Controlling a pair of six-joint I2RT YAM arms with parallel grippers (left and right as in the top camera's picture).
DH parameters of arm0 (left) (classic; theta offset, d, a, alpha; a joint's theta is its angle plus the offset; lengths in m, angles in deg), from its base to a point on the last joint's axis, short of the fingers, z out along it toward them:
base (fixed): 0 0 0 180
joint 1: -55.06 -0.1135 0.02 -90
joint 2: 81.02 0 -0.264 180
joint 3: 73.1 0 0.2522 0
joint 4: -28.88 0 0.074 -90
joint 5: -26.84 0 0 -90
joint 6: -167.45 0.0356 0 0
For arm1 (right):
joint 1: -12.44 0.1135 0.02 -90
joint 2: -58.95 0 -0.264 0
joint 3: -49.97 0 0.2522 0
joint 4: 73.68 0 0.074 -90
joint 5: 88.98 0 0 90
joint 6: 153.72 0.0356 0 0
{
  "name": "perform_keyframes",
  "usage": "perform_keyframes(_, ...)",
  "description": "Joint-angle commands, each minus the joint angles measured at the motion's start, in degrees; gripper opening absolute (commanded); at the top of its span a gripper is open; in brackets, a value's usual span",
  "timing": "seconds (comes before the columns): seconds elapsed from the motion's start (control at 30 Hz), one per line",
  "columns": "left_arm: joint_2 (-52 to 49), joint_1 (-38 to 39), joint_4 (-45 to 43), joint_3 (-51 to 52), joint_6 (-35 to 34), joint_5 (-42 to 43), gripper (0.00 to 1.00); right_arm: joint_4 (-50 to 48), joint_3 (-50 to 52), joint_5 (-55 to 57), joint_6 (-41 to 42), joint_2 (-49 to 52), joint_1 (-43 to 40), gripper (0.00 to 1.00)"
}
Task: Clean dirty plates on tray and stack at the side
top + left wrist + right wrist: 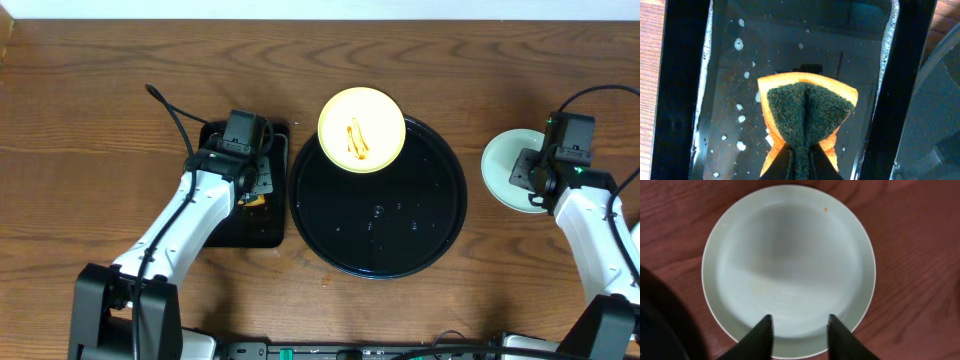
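Observation:
A pale yellow plate point(361, 129) with orange-brown sauce streaks rests on the far rim of the round black tray point(430, 235). A pale mint plate point(503, 163) lies on the table at the right; it fills the right wrist view point(790, 260), with one tiny orange speck near its rim. My right gripper point(799, 321) is open just above this plate's near edge, holding nothing. My left gripper point(800, 152) is shut on a folded sponge point(807, 112), orange with a dark green scrub face, over the rectangular black tray point(680, 100). A third plate is partly in view at the right edge.
The rectangular tray point(262, 235) sits left of the round tray and holds a film of water with foam specks. Water drops lie on the round tray. A cable runs along the left arm and loops to its gripper.

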Motion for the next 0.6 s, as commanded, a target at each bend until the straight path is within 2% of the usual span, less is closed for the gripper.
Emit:
perform_keyframes(0.0, -0.48, -0.26, 0.02, 0.35, -0.59, -0.07, 0.09, 1.38, -0.09, -0.13, 0.72, -0.44, 0.00, 0.40)
perform_keyframes(0.1, -0.48, -0.26, 0.02, 0.35, -0.59, -0.07, 0.09, 2.84, -0.09, 0.09, 0.96, -0.48, -0.35, 0.40)
perform_keyframes(0.2, -0.48, -0.26, 0.02, 0.35, -0.59, -0.07, 0.09, 4.66, -0.09, 2.16, 5.20, -0.48, -2.91, 0.44)
perform_keyframes(0.3, -0.48, -0.26, 0.02, 0.35, -0.59, -0.07, 0.09, 5.88, -0.09, 1.62, 7.74, -0.48, -7.63, 0.48)
perform_keyframes(0.57, -0.48, -0.26, 0.00, 0.35, -0.59, -0.07, 0.09, 4.26, -0.09, 1.38, 7.98, -0.46, -21.38, 0.50)
